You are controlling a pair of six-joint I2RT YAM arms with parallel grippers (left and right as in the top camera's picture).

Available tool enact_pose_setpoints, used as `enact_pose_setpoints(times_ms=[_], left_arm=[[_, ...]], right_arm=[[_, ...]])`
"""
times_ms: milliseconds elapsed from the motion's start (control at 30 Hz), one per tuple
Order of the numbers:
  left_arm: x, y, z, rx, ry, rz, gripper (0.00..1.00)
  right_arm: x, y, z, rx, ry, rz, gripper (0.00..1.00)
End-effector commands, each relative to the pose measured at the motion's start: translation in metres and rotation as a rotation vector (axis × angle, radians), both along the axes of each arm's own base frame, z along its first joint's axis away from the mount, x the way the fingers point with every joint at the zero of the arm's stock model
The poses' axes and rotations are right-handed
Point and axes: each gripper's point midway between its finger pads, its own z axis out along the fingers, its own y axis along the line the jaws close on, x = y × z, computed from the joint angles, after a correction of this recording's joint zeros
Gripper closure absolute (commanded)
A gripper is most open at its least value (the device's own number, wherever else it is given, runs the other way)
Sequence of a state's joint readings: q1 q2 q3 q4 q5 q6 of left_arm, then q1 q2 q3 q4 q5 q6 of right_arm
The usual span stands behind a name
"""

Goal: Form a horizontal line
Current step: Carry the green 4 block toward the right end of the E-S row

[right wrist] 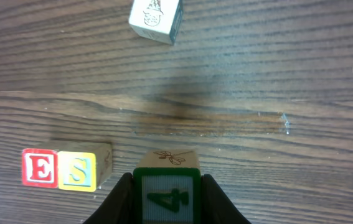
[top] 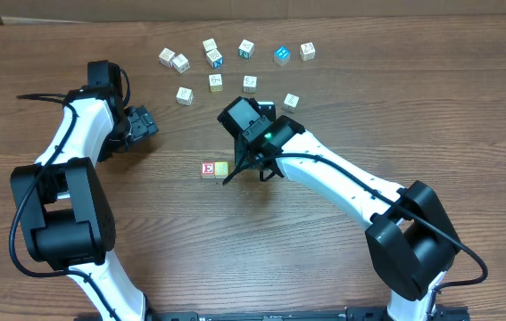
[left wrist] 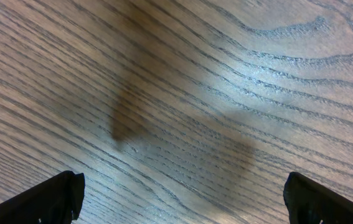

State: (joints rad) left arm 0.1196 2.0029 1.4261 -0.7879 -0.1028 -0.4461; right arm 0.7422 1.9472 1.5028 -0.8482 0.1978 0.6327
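Note:
Two letter blocks sit side by side on the wooden table: a red E block (top: 207,169) (right wrist: 39,168) and a yellow S block (top: 221,168) (right wrist: 78,171). My right gripper (top: 251,169) (right wrist: 166,196) is shut on a green 4 block (right wrist: 166,198) with a dragonfly on its side face, held just right of the S block. Several loose blocks (top: 216,81) lie in a cluster at the far side. One of them (right wrist: 156,17) shows at the top of the right wrist view. My left gripper (top: 143,124) (left wrist: 182,199) is open and empty over bare wood at the left.
The loose blocks include a blue one (top: 281,55) and pale ones (top: 307,51) along the far edge. The right arm (top: 342,178) crosses the table's middle. The left arm (top: 78,134) stands at the left side.

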Motion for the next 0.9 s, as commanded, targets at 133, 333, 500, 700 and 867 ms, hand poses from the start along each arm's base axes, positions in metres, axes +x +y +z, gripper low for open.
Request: enact_pose_setpoints(times_ms=[133,333,500,700,867], left_arm=[[0.0,0.0,0.003,0.012,-0.007,0.001,0.0],[0.0,0.0,0.003,0.012,-0.007,0.001,0.01],[0.0,0.0,0.003,0.012,-0.007,0.001,0.0],[0.0,0.0,0.003,0.012,-0.007,0.001,0.0],[0.0,0.0,0.004,0.012,-0.007,0.001,0.0]], right_arm=[[-0.01,0.008,-0.005,0.028,0.007,0.007,0.82],[-0.012,0.007,-0.008,0.021,0.013,0.007,0.82],[-0.014,0.004,-0.016,0.016,0.015,0.006,0.82],[-0.014,0.004,-0.018,0.015,0.015,0.006,0.82],[-0.013,0.002,-0.018,0.004,0.009,0.003,0.82]])
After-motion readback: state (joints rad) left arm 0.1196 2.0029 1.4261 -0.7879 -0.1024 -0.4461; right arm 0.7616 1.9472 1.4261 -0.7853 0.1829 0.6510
